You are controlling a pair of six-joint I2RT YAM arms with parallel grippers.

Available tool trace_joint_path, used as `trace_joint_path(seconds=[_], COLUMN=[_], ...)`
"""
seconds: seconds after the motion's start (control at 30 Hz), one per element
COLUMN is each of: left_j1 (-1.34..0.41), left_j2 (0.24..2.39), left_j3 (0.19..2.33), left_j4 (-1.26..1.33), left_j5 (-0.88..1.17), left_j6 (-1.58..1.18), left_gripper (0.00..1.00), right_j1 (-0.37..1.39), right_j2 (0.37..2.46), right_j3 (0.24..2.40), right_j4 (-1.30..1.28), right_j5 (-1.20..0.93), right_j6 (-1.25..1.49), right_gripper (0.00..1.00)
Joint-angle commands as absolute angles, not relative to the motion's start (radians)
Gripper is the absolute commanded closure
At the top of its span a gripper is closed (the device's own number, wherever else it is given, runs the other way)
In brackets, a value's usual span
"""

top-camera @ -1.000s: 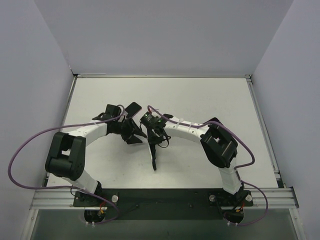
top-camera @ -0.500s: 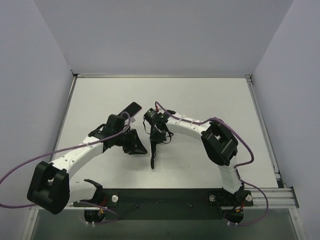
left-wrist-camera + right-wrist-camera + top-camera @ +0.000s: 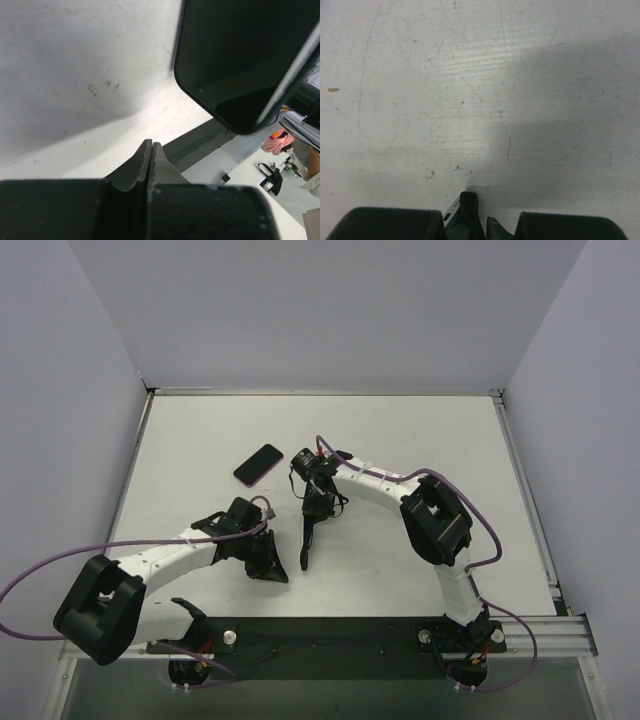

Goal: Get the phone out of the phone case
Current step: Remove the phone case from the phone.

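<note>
Phone freed: the phone (image 3: 259, 464) lies flat and bare on the white worktop (image 3: 430, 440), left of centre and toward the far edge, well apart from both my claws. Near the middle of the worktop, my right claw (image 3: 313, 508) is clenched on the black phone case (image 3: 306, 542). I hold it on its thin edge, its lower end pointing at the near edge. My left claw (image 3: 271, 565) sits low close to the near edge, just left of the case, clenched on nothing. Its wrist camera catches the case's rounded corner close ahead.
</note>
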State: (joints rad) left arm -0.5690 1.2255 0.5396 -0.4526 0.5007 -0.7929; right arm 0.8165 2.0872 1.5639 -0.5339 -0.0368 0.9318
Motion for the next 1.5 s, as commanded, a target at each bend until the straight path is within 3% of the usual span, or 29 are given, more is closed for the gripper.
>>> trace_joint_path(seconds=[0.0, 0.1, 0.27, 0.43, 1.17, 1.43, 1.47], left_j1=[-0.603, -0.63, -0.638, -0.629, -0.525, -0.505, -0.503], left_j2=[1.316, 1.414, 1.502, 1.557, 1.663, 1.707, 1.709], left_j3=[0.589, 0.617, 0.569, 0.528, 0.653, 0.692, 0.701], left_j4=[-0.365, -0.35, -0.114, 0.053, -0.063, -0.048, -0.048], left_j5=[0.492, 0.521, 0.646, 0.641, 0.551, 0.543, 0.545], left_j6=[-0.802, -0.816, -0.989, -1.115, -1.04, -1.032, -1.031], left_gripper=[1.0, 1.0, 1.0, 1.0, 1.0, 1.0, 1.0], right_j1=[0.779, 0.779, 0.779, 0.787, 0.917, 0.954, 0.956], right_j2=[2.158, 2.161, 2.154, 2.132, 2.095, 2.079, 2.079], right_j3=[1.543, 1.545, 1.534, 1.493, 1.364, 1.364, 1.362], right_j4=[-0.626, -0.626, -0.624, -0.612, -0.624, -0.618, -0.617], right_j5=[0.069, 0.063, 0.045, 0.032, 0.009, 0.006, 0.008], right_j6=[0.959, 0.974, 1.003, 1.026, 1.031, 1.043, 1.045], right_gripper=[1.0, 1.0, 1.0, 1.0, 0.89, 0.89, 0.95])
